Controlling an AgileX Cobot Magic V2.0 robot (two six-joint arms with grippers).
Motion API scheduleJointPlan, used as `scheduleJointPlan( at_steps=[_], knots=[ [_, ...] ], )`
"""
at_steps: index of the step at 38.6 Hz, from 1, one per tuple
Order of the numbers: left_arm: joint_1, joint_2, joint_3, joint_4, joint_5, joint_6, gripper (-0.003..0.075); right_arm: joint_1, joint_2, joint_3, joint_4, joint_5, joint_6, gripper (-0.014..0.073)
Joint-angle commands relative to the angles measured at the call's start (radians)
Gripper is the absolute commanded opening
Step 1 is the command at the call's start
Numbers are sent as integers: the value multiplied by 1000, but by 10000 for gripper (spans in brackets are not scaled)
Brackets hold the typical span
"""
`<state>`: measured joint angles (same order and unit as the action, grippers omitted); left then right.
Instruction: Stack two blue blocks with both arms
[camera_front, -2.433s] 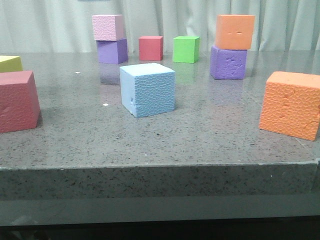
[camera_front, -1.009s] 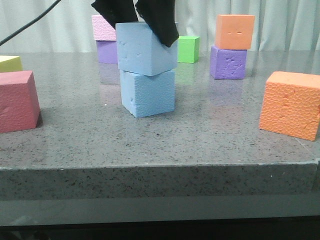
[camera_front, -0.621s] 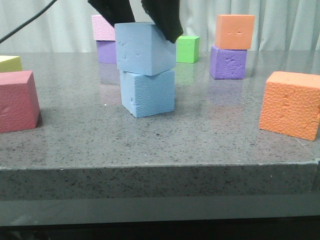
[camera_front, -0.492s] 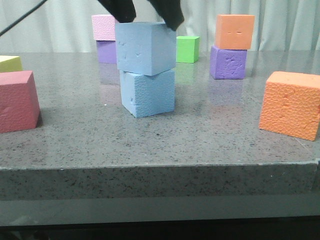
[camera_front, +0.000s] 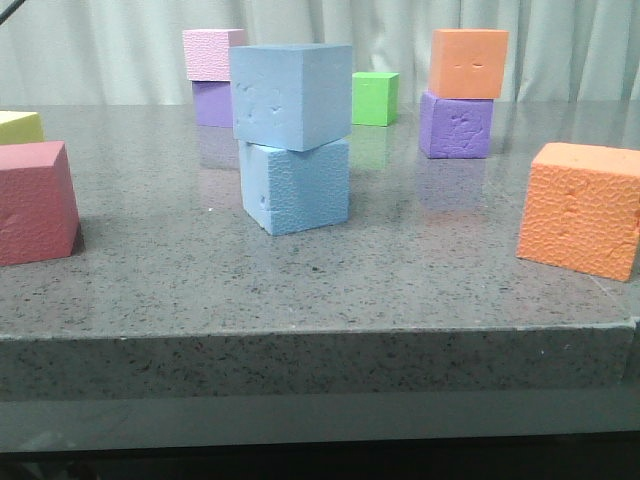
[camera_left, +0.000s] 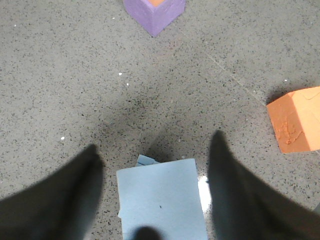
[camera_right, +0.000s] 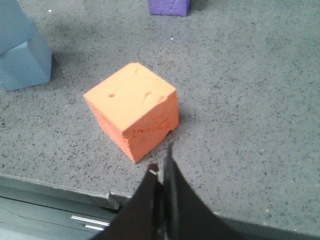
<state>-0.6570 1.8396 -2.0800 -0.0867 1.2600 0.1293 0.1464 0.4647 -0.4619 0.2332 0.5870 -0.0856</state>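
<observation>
The smoother blue block (camera_front: 290, 95) rests on the pebbly blue block (camera_front: 297, 185) in the middle of the table, turned a little and overhanging to the left. My left gripper (camera_left: 155, 142) is open above the stack, its fingers apart on either side of the top block (camera_left: 161, 200) and not touching it. A corner of the lower block (camera_left: 146, 160) peeks out. My right gripper (camera_right: 161, 159) is shut and empty over the table's front edge. The stack also shows in the right wrist view (camera_right: 20, 55). Neither gripper shows in the front view.
A large orange cube (camera_front: 583, 208) sits at the front right, just ahead of my right gripper (camera_right: 134, 115). An orange cube on a purple one (camera_front: 457, 125), a green cube (camera_front: 375, 98) and a pink cube on a purple one (camera_front: 213, 54) stand at the back. A red cube (camera_front: 35, 200) is at the left.
My left gripper brought the smoother blue block onto the pebbly one, opened, and moved out of the front view. The top block stays on the stack.
</observation>
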Motion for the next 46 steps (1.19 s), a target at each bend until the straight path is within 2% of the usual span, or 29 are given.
scheduleJointPlan(
  at_steps=[1, 5, 12, 18, 30, 46],
  knots=[
    [-8, -71, -33, -5, 13, -8, 155, -5, 4, -28, 2, -75, -11, -71],
    [-8, -87, -33, -5, 13, 8, -8, -5, 4, -28, 2, -75, -11, -71],
    [-8, -121, -22, -13, 13, 8, -20, -5, 4, -28, 2, -75, -11, -71],
    [-8, -188, 66, -17, -36, 8, -20, -5, 4, -28, 2, -72, -11, -71],
    [-8, -596, 629, -9, -518, 8, -20, -5, 4, -28, 2, -71, -11, -71],
    [-8, -1057, 1274, -56, -1034, 8, -20, -5, 4, -28, 2, -71, -11, -71]
  ],
)
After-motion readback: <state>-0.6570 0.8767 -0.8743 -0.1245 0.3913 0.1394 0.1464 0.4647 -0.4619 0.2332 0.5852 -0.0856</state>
